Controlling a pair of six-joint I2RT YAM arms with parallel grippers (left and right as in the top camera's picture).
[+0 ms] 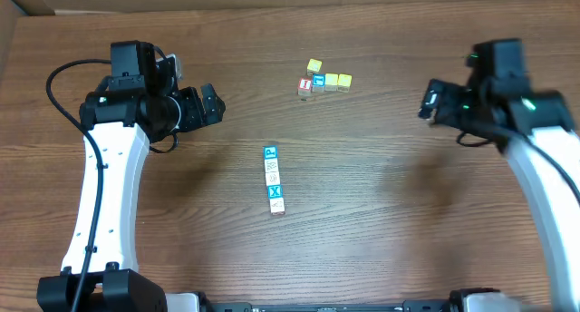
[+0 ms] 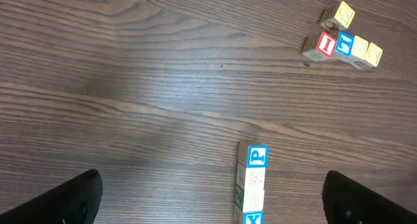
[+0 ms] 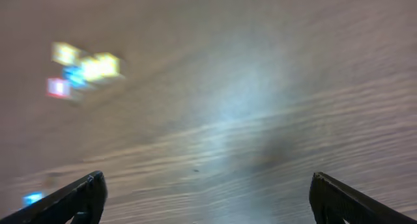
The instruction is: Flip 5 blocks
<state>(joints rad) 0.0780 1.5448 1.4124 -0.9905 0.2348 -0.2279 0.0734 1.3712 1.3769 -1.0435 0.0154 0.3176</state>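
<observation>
The left pincer and the right pincer hang wide open and empty over the tabletop, one out to each side, probably to leave the middle clear for an approach. Between them the blocks lie in a touching row, blue and white tops up, likely lined up so each can be tipped in turn. A separate cluster with a red-topped cube sits farther back, and no container is in view.
</observation>
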